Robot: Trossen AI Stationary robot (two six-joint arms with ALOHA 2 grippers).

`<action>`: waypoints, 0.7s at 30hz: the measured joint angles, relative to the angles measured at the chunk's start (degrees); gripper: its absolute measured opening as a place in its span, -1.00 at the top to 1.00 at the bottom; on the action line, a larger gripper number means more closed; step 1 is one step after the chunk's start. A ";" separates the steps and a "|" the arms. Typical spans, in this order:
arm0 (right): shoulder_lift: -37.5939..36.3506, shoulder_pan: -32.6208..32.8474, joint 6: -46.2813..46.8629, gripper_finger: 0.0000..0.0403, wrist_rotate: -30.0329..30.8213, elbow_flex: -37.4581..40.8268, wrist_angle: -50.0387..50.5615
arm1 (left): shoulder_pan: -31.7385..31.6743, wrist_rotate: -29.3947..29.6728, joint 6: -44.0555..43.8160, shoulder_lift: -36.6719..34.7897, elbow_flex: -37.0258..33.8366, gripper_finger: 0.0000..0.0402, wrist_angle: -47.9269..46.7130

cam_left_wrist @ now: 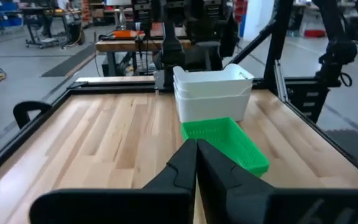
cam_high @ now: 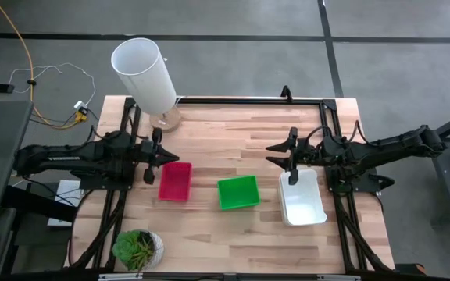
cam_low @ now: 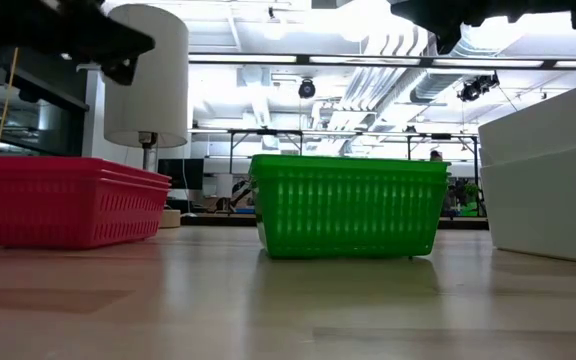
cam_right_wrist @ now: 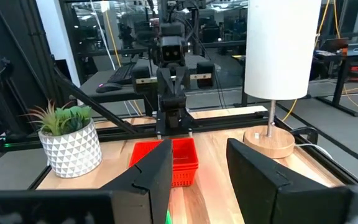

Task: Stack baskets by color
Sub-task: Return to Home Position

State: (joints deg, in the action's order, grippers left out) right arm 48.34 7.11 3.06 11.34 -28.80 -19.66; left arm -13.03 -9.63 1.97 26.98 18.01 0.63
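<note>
The left gripper (cam_left_wrist: 196, 163) has its two dark, wedge-shaped fingers pressed flat together with nothing between them; in the high view it hangs just beside the far left corner of the red baskets (cam_high: 175, 180). The right gripper (cam_right_wrist: 197, 168) holds its blocky black fingers spread apart, empty, over the far end of the white baskets (cam_high: 301, 197). The three colours sit in a row across the middle of the table (cam_high: 225, 234), a pale butcher-block top of glued wooden strips, framed by black metal rails. The red baskets are on the left, the green baskets (cam_high: 237, 192) in the centre and the white on the right, each nested into one stack and apart from its neighbour. The baskets are glossy plastic, shallow and rectangular, with rolled rims layered one above another and, on the red and green ones, walls pierced by narrow upright slots. Behind the left arm stands a smooth white cylinder (cam_high: 144, 74) on a round wooden base, and at the near left corner is a spiky green plant (cam_high: 137, 247) in a white faceted pot.
</note>
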 joint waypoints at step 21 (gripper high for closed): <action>-7.01 0.00 5.04 0.32 -0.80 0.00 5.31 | 3.68 5.75 -7.07 -19.63 -17.43 1.00 0.73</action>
State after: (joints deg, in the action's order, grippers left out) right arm 41.32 7.11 8.09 10.55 -28.80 -14.35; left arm -9.35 -3.88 -5.10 7.35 0.58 1.36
